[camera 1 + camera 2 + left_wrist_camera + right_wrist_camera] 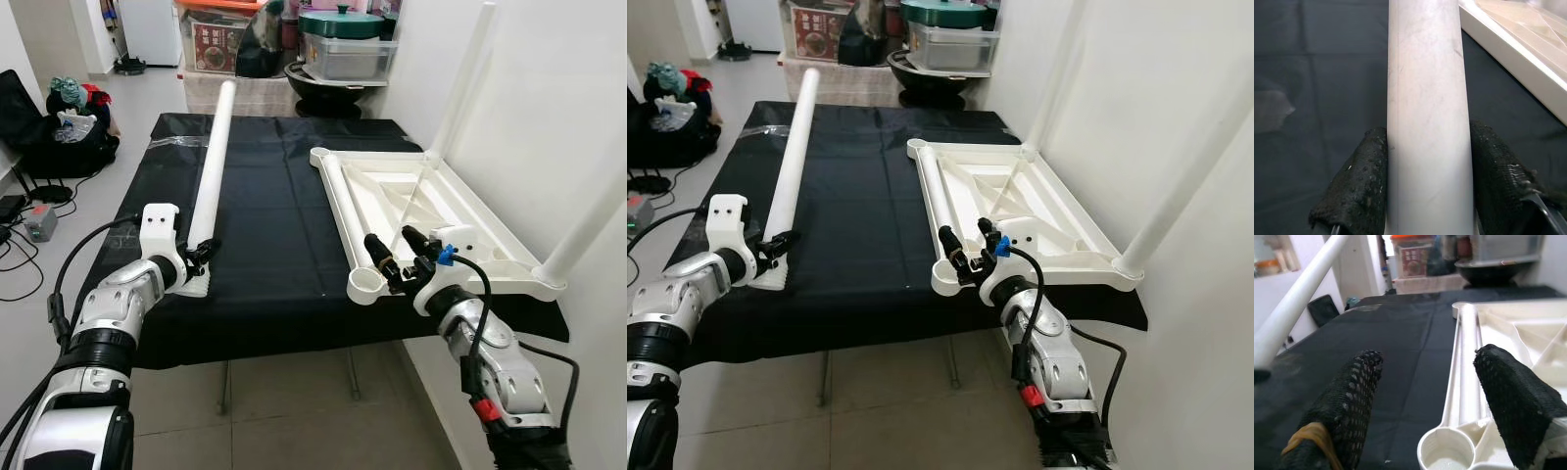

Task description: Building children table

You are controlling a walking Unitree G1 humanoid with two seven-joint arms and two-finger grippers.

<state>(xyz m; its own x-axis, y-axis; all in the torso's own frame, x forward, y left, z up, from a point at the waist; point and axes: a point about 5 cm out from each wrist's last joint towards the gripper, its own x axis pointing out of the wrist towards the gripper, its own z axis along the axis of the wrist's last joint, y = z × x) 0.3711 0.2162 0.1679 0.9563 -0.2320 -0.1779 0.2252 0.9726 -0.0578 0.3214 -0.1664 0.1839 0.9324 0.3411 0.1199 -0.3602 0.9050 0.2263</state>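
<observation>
- Black cloth [265, 235] covers a low table, and on its right half a white tabletop [431, 211] lies upside down against the wall.
- Two white legs [588, 230] already stand in the tabletop's right-hand corner sockets, rising along the wall.
- On the left, the left gripper [201, 257] reaches in low from the near edge, forearm angled up and right, its fingers [1359, 191] clamped on the near end of a loose white leg [211, 162] that stretches away toward the far side.
- At the tabletop's near left corner, the right gripper [397, 257] hovers with fingers [1513, 396] spread wide, just over the empty round socket [365, 285].
</observation>
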